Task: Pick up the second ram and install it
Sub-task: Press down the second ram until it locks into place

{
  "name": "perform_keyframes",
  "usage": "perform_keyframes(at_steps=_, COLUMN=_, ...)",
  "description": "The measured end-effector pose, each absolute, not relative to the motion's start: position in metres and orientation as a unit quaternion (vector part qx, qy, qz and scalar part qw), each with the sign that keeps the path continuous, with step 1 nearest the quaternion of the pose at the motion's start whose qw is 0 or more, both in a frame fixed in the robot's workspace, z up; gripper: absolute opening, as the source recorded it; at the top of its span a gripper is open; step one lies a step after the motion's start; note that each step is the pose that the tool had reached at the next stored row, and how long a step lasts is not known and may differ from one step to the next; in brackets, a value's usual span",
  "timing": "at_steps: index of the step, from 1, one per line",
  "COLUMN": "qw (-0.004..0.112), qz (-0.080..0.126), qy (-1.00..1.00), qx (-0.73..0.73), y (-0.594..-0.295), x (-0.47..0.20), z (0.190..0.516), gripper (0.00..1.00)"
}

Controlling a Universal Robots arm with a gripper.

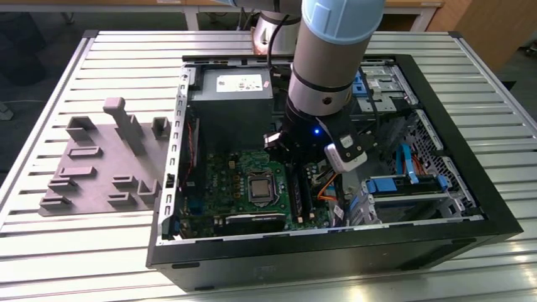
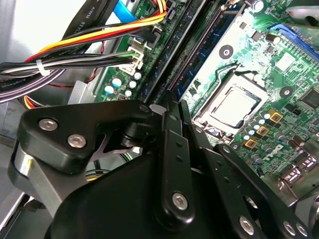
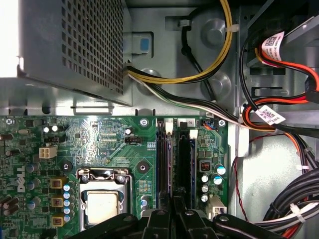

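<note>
Pressed together at their tips, the pincer's [image 2: 175, 107] black fingers [image 2: 174, 149] hang just above the long memory slots [image 3: 174, 164] of the motherboard [image 3: 104, 147], inside the open computer case [image 1: 470, 226]. In both wrist views the fingers meet over the slot rows, beside the processor socket [image 3: 102, 204]. The second ram [image 3: 166, 164] appears as a thin blue-green strip standing on edge in one of those slots, directly under the fingertips; whether the fingers touch its top edge or only hover over it cannot be told. In the second wrist view the same slot rows run away from the fingers [image 2: 197, 55], with a bundle of yellow, red and black cables [image 2: 89, 42] alongside. The exterior view shows the arm [image 1: 336, 56] reaching down into the case, its wrist over the board next to the grey power supply [image 1: 231, 107]. The case lies on a slatted metal counter [image 1: 75, 251], and a grey moulded fixture [image 1: 109, 163] sits on the counter to the exterior view's left, well apart from the case.
</note>
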State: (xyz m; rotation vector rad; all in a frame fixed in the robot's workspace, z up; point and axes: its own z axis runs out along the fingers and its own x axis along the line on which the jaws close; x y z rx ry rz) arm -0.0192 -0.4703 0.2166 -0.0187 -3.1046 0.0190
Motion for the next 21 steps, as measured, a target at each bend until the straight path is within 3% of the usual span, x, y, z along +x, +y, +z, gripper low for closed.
perform_keyframes(at_steps=21, qw=0.018, qz=0.006, qy=-1.0, qx=-0.002, y=-0.4708, x=-0.0193, z=0.2179, gripper=0.14)
